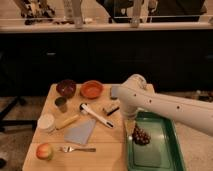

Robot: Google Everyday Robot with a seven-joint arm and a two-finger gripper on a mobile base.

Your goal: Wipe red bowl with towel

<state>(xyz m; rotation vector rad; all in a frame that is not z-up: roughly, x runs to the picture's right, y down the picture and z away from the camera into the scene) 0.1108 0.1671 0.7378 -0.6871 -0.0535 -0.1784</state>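
Observation:
The red bowl [91,89] sits at the back of the wooden table, bright orange-red, beside a darker maroon bowl [66,87]. The towel [80,132], a flat pale grey-blue cloth, lies near the table's front middle. My white arm reaches in from the right and bends downward. My gripper [131,124] hangs at its lower end, over the left edge of the green tray [162,155]. It is right of the towel and in front of the red bowl, touching neither. Nothing shows between its fingers.
Dark grapes [141,135] lie in the tray. On the table are a blue-grey block [114,91], a small cup [61,104], a white container [46,122], a yellow item [67,121], a white-handled tool [95,115], an apple [44,151] and a fork [77,149].

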